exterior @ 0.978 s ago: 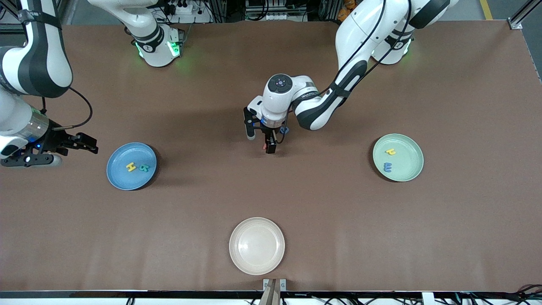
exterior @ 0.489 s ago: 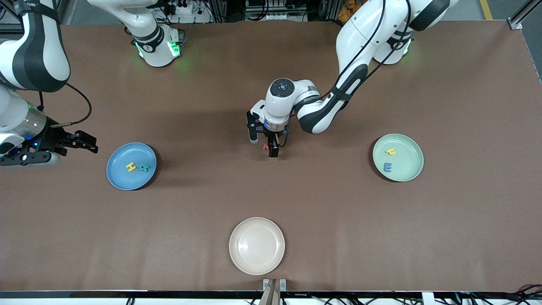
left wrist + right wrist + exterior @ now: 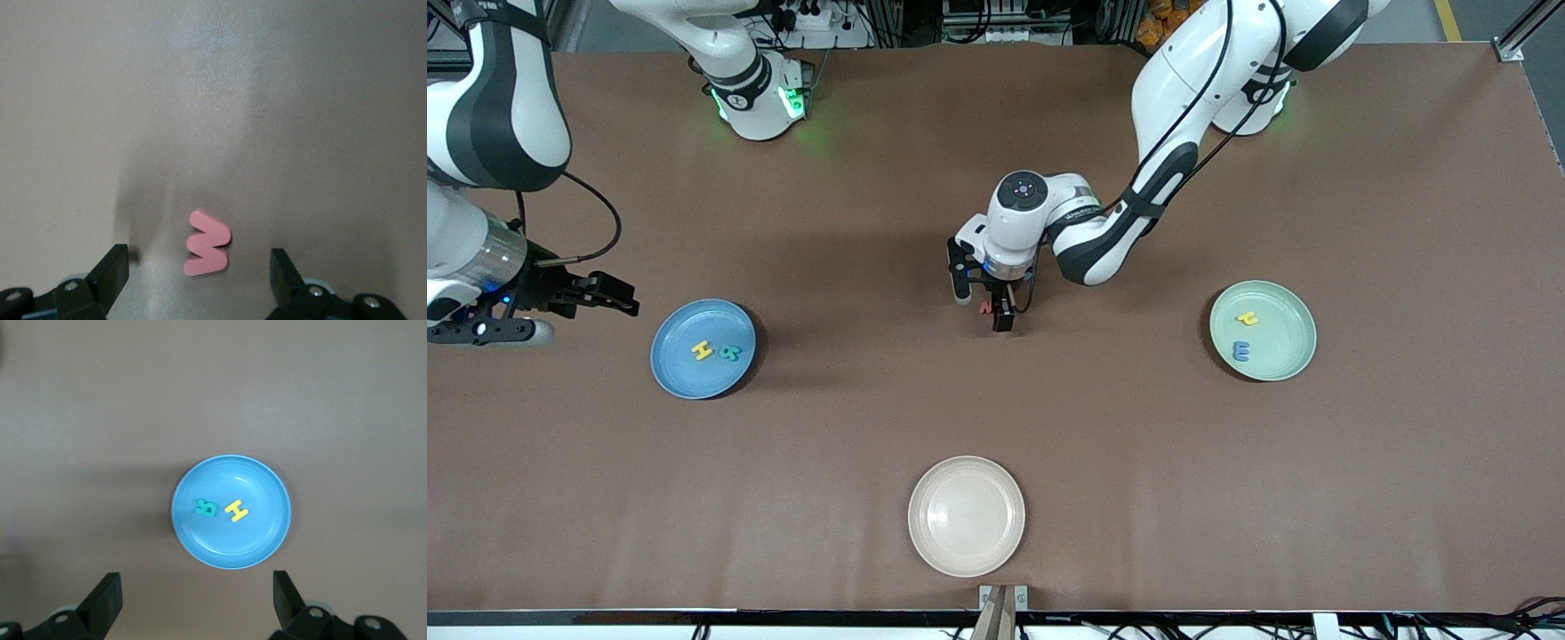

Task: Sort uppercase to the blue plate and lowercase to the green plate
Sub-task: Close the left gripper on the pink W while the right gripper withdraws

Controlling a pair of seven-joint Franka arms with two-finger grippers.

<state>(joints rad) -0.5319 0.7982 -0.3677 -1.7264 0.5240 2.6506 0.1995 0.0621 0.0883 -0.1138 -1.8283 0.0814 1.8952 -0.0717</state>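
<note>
Brown table (image 3: 1227,498). Sky-blue plate (image 3: 680,373) with yellow H (image 3: 703,351) and teal R (image 3: 731,353) on it. Mint-green plate (image 3: 1289,356) holds yellow h (image 3: 1247,317) and a blue letter (image 3: 1240,351). Red w (image 3: 207,243) (pinkish in left wrist view) on bare brown. Cream plate (image 3: 966,551), plain. Arms white with black bands.

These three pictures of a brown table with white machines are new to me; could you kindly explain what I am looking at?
Two robot arms stand at a table. One picture looks down from above; the other two come from cameras on the arms' wrists. The left gripper is low over a red w at mid-table, fingers open either side of it, not gripping. The right gripper is open, holding nothing, beside the blue plate, which carries a yellow H and green R. The green plate holds a yellow h and a blue letter. A cream plate lies nearest the overhead camera.
</note>
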